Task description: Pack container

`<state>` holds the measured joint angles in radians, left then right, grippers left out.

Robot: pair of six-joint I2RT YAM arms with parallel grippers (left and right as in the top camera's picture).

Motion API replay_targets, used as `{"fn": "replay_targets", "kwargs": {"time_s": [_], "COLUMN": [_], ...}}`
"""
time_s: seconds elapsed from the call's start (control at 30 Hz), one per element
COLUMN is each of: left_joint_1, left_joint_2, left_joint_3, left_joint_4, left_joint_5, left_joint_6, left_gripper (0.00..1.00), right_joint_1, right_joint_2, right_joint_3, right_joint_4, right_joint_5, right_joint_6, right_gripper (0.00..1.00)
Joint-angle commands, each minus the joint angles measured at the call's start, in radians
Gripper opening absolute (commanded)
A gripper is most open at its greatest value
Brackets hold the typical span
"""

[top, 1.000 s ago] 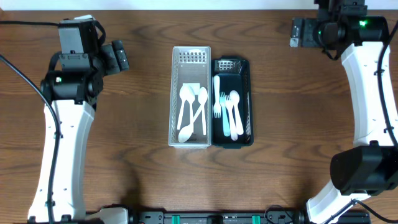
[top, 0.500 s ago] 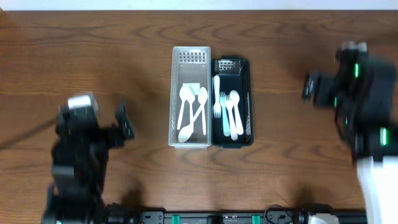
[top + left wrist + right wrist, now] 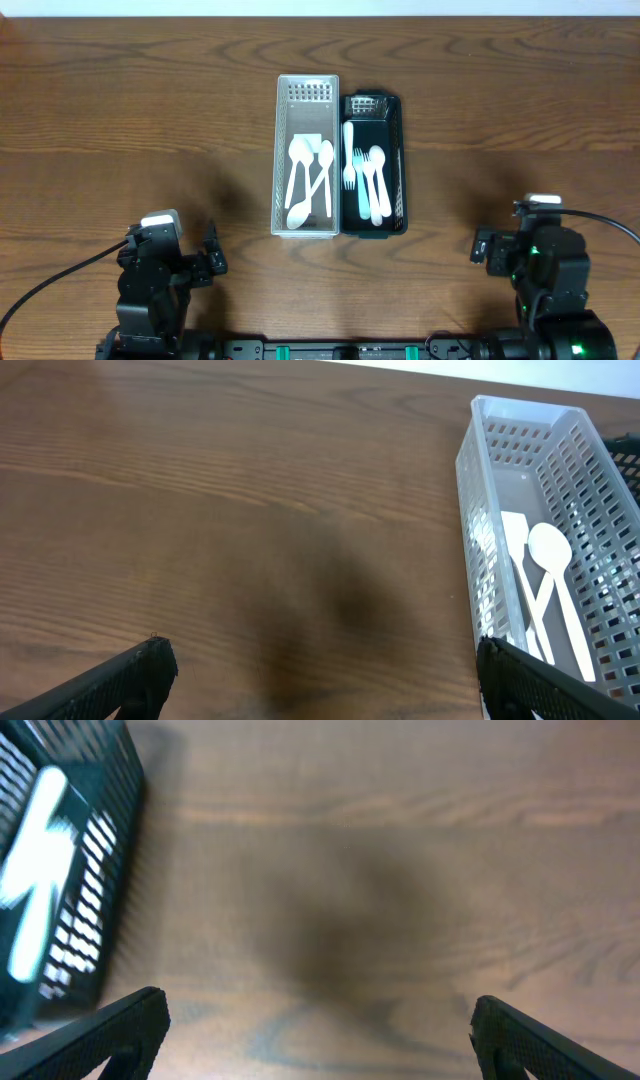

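We see a table [image 3: 120, 100] of dark wood grain with satin sheen, at centre a white basket [image 3: 279, 150] of perforated matt plastic, a black basket [image 3: 401, 150] of glossier plastic, smooth plastic cutlery [image 3: 377, 185]
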<state>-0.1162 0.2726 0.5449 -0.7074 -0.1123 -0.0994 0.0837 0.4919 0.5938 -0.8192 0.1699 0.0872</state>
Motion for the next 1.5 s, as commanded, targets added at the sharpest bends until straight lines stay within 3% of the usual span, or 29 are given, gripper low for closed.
{"fn": "replay_targets", "kwargs": {"time_s": [0.0, 0.33, 0.87, 1.17, 1.33, 1.47], "left_joint_1": [-0.005, -0.005, -0.005, -0.005, -0.005, -0.005], "left_joint_2": [-0.006, -0.006, -0.006, -0.006, -0.006, -0.006], "left_joint_3": [0.005, 0.005, 0.005, 0.005, 0.005, 0.005], "left_joint_4": [-0.018, -0.141, -0.171, -0.171, -0.171, -0.171], "left_joint_5": [-0.009, -0.009, -0.009, -0.009, -0.008, -0.009], "left_joint_6": [0.013, 0.013, 0.013, 0.013, 0.013, 0.013], "left_gripper": [0.98, 0.98, 0.98, 0.98, 0.98, 0.98], "right_joint_1": [0.015, 0.015, 0.015, -0.016, -0.026, -0.026], "right_joint_2": [-0.005, -0.001, -0.009, -0.294, -0.446, -0.472], "right_joint_3": [-0.036, -0.039, -0.039, -0.07, -0.216, -0.359], "right_joint_4": [-0.001, -0.043, -0.049, -0.053, 0.141, 0.407], "right_joint_5": [0.012, 0.013, 0.013, -0.108, -0.127, -0.131], "right_joint_6": [0.013, 0.013, 0.013, -0.024, -0.048, -0.047], "right_gripper": [0.99, 0.99, 0.99, 0.99, 0.99, 0.99]}}
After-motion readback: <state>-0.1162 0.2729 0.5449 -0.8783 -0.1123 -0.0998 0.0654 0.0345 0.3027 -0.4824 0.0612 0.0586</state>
